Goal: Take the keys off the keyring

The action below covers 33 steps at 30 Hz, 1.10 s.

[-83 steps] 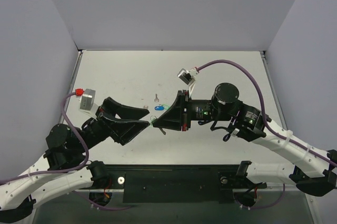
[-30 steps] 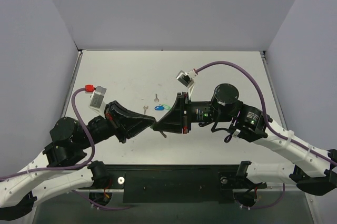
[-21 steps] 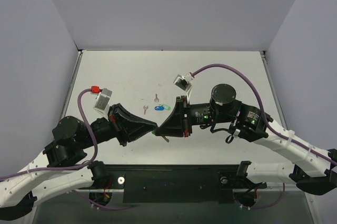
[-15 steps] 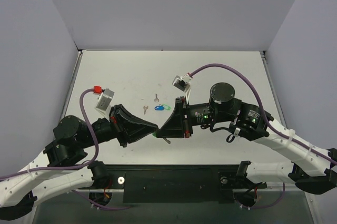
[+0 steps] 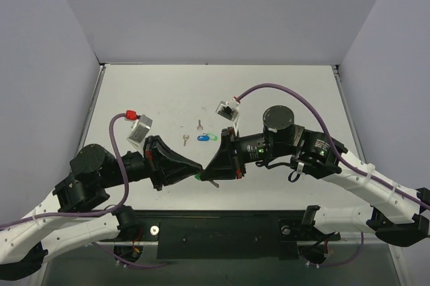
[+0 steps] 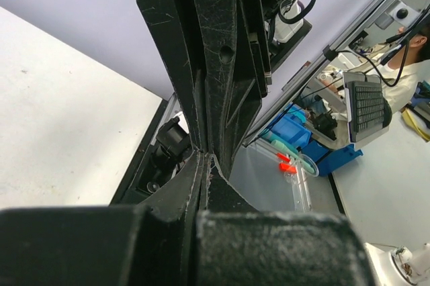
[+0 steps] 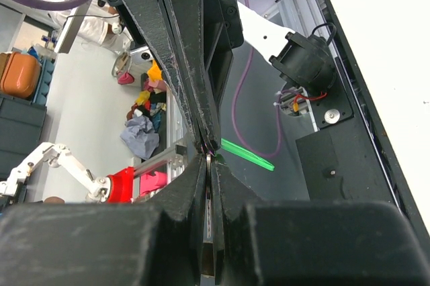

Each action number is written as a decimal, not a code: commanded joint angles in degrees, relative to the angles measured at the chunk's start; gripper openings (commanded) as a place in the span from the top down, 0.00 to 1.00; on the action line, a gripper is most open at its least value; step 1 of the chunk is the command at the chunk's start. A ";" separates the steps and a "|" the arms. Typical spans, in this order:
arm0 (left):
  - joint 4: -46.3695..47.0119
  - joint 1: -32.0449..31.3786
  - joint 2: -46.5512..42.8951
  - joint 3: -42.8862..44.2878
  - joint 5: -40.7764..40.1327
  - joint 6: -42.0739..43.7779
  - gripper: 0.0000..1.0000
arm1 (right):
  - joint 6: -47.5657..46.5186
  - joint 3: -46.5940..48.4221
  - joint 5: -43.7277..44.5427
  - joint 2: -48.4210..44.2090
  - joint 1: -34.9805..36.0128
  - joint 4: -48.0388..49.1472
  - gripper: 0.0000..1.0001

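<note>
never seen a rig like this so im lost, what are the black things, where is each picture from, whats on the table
Two robot arms are bolted to the near edge of a table. The wide picture looks down from above; the other two come from a camera on each wrist. Each arm ends in a two-finger pincer: the left pincer and right pincer are both shut, meeting tip to tip. A silver piece hangs below; what they pinch is too small to tell. On the table lie two bare keys, a blue-headed key and a green-headed key.
</note>
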 commanded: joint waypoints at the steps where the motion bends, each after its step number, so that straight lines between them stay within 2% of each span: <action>1: -8.13 0.00 1.50 2.50 2.43 2.73 1.00 | -0.64 3.55 -0.40 -0.37 0.41 4.86 1.00; 17: -15.87 -2.11 5.89 7.43 4.28 6.25 1.00 | -0.73 3.99 0.75 -0.55 0.67 5.57 1.00; 24: -18.15 -4.66 9.40 10.85 -0.46 5.81 0.98 | -0.64 3.11 0.66 -0.81 0.67 5.39 1.00; 25: -18.42 -4.66 9.58 11.73 -1.16 5.72 0.85 | -0.55 2.93 0.66 -0.90 0.67 5.39 1.00; 26: -18.59 -4.66 9.67 12.08 -2.13 5.72 0.78 | -0.55 2.67 0.75 -1.07 0.67 5.13 1.00; 27: -18.59 -4.66 9.59 12.52 -2.66 5.46 0.61 | -0.55 2.58 0.83 -1.16 0.67 5.13 1.00; 29: -18.16 -4.66 8.88 12.88 -5.21 4.93 0.49 | -0.73 2.40 0.75 -1.34 0.67 4.95 1.00; 31: -17.11 -4.66 7.92 13.40 -7.76 3.88 0.43 | -0.82 2.32 0.83 -1.51 0.67 4.69 1.00; 33: -15.53 -4.66 6.95 13.76 -9.51 2.48 0.27 | -0.82 2.32 1.01 -1.51 0.67 4.77 1.00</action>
